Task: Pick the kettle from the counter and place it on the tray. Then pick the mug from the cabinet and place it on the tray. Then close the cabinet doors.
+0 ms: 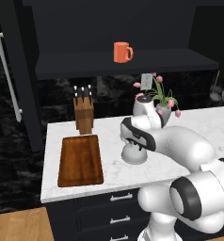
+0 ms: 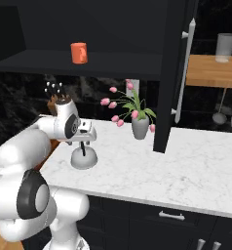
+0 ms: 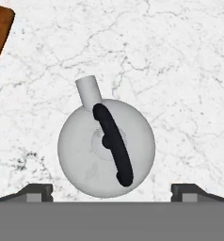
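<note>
Black upper cabinet (image 1: 123, 28) standing open, one door (image 1: 12, 80) swung out at the left of the left base view, the other (image 2: 174, 73) at the right of the right base view, each with a long silver bar handle. Orange mug (image 1: 123, 52) upright on the dark inner shelf, loop handle turned toward the right in the left base view. White marble desk (image 2: 152, 171) below, over dark drawers. Reddish-brown tray (image 1: 81, 160) lying flat on the desk's left part, just in front of the wooden knife block (image 1: 84, 114). Grey vase of pink flowers (image 2: 140, 126) farther back on the desk. Silver-grey kettle (image 3: 106, 147) sitting on the desk near the tray's right side, apart from it, black handle arching over the dome. Fingers (image 3: 112, 191) spread wide directly above the kettle, one tip at each side, not touching it.
</note>
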### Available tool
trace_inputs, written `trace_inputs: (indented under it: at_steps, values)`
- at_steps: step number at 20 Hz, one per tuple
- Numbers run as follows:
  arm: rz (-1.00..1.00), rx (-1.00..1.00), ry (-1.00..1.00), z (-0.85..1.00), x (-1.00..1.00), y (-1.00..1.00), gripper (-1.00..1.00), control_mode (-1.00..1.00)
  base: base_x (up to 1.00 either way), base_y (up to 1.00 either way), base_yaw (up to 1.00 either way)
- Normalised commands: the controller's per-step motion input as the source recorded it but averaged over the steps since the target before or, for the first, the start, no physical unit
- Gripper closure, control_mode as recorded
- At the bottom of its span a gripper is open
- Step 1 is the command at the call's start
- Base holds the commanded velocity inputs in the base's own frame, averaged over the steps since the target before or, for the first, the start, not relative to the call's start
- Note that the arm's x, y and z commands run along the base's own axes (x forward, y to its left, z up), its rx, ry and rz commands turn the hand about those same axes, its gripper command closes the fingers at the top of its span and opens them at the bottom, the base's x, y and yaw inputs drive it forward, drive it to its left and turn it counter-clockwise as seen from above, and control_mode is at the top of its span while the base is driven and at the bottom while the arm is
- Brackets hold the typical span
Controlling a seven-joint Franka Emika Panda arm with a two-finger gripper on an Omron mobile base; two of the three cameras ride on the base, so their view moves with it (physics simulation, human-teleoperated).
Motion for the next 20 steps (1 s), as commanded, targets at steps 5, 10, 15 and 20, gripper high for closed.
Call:
trace_inputs:
  at_steps: [5, 10, 15, 20]
  values:
    - [0.01, 0.0, 0.0, -0.13, 0.17, 0.0, -1.0, -1.0, 0.0, 0.0, 0.0]
    - [0.0, 0.0, 0.03, -0.13, 0.17, 0.0, -1.0, -1.0, 0.0, 0.0, 0.0]
    - [0.02, 0.0, 0.02, -0.14, 0.13, 0.0, -1.0, -1.0, 0.0, 0.0, 0.0]
    - [0.03, -0.01, 0.0, -0.11, 0.07, 0.0, -1.0, -1.0, 0.0, 0.0, 0.0]
